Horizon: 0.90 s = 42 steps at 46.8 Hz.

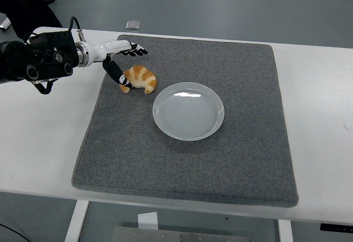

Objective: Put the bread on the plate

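White table [320,121] carries a grey mat [182,159] covering most of its surface. White plate [188,111] sits near mat centre, empty. Croissant [139,79] lies on the mat just beside the plate's upper-left rim, not on it. Left hand [118,60] is at the croissant's left end, fingers spread, thumb tip touching it, nothing grasped.

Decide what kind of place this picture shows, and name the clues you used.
Probably a robotics lab or test bench, not a kitchen: a plain white table with a grey felt mat, one golden croissant beside an empty white round plate, and a black robot arm's left hand reaching.
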### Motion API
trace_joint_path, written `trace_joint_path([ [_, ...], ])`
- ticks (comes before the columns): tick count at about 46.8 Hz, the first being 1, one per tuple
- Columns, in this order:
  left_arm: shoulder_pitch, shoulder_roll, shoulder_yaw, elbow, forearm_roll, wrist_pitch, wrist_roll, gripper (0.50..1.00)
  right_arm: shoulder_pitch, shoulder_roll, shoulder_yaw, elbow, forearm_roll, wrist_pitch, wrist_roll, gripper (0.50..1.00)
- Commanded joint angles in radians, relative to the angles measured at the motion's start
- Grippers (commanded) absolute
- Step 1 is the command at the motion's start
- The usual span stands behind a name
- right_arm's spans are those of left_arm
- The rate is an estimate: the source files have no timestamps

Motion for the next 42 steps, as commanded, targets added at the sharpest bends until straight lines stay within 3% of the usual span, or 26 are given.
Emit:
trace_joint_path([
  [1,0.009,-0.005,0.000,0.008,0.000,0.005,0.007,0.984,0.000,0.000,0.000,0.000,0.000,0.000,-0.001,0.952],
  [15,0.054,-0.077,-0.017,0.032,0.000,0.074,0.030,0.981,0.000,0.000,0.000,0.000,0.000,0.000,0.001,0.952],
  [29,0.094,-0.121,-0.037,0.100,0.000,0.094,0.039,0.971,0.000,0.000,0.000,0.000,0.000,0.000,-0.001,0.952],
  [42,0.106,-0.132,-0.040,0.105,0.005,0.103,0.047,0.917,0.000,0.000,0.000,0.000,0.000,0.000,0.001,0.952],
])
